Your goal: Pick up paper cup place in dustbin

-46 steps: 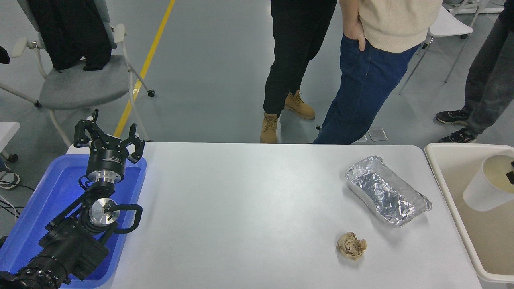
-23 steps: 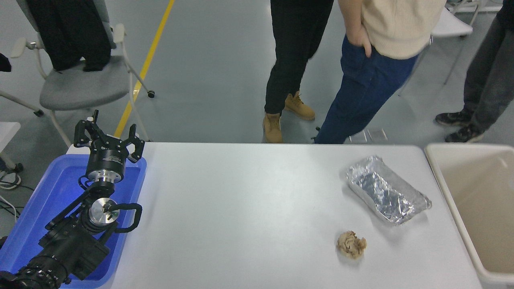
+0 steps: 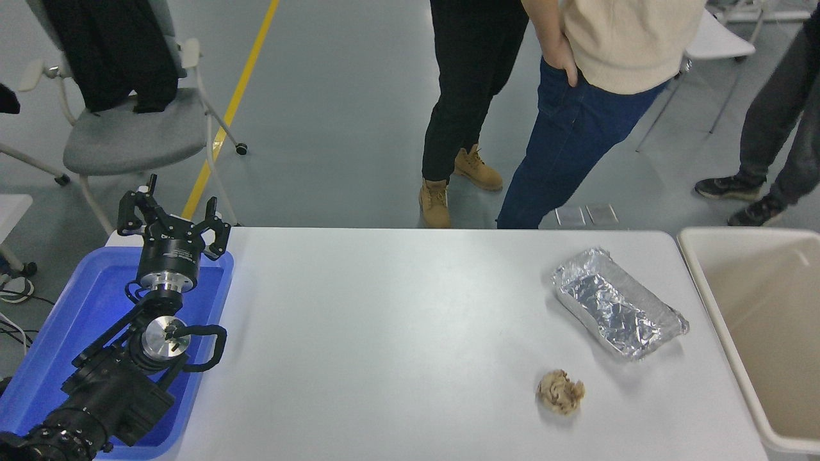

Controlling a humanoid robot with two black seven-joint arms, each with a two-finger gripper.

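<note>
No writing or label can be made out on anything in view; a small mark on the body of the left pincer is too fine to read.

The dustbin sits at the right end of the white bench, cut off by the picture's edge. Its cream inside shows only bare walls and floor in the part that can be seen. The paper cup does not show anywhere in the picture; whether it lies in the hidden part of the dustbin cannot be told.

A silver foil tray lies slantwise on the bench, just left of the dustbin, its top covered with crinkled foil. Nearer the camera, a crumpled brown paper ball rests on the bench, apart from the tray.

At the left end a blue tray holds nothing loose; the left arm lies over it, its pincer spread above the tray's far rim. The right pincer is out of view.

Beyond the bench people stand on the grey floor, one in tan boots, and a grey chair with dark clothing stands at the upper left.
</note>
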